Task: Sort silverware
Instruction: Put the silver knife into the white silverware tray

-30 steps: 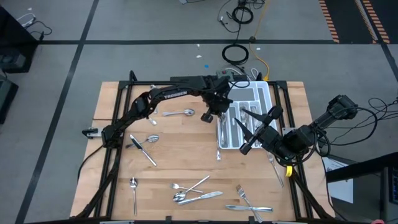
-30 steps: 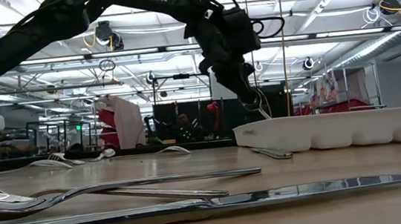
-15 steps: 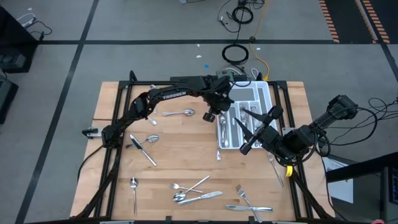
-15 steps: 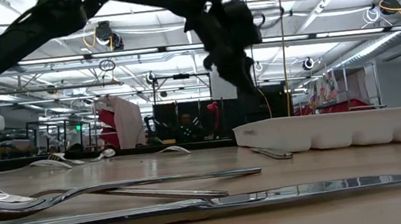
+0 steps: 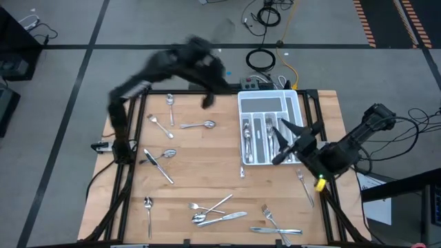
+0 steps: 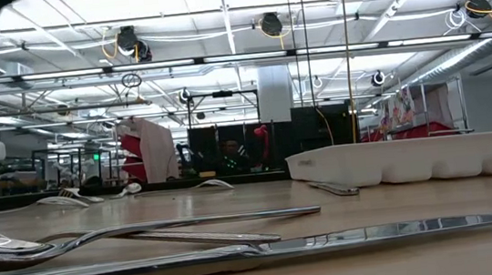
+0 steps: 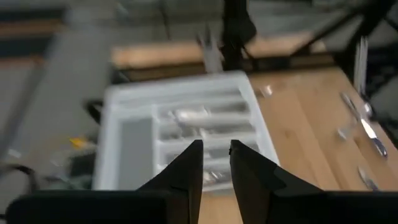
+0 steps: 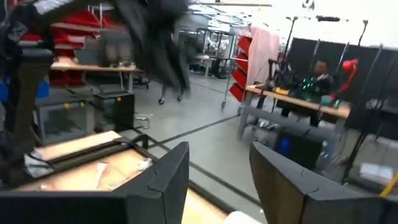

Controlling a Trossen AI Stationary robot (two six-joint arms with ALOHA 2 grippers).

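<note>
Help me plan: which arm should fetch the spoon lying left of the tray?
Left, probably. Its gripper is raised just beyond the spoon, empty. The right gripper hangs over the white tray, on the right side.

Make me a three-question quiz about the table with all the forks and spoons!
1. Where on the table is the tray?
A. front left
B. back right
C. middle

2. What colour is the tray?
A. white
B. red
C. blue

3. How is the right gripper?
A. shut on a fork
B. shut on a spoon
C. open and empty

Answers:
1 B, the high view shows it in the far right part.
2 A, its walls are plainly white.
3 C, the right wrist view shows the fingers apart with nothing between them.
</note>
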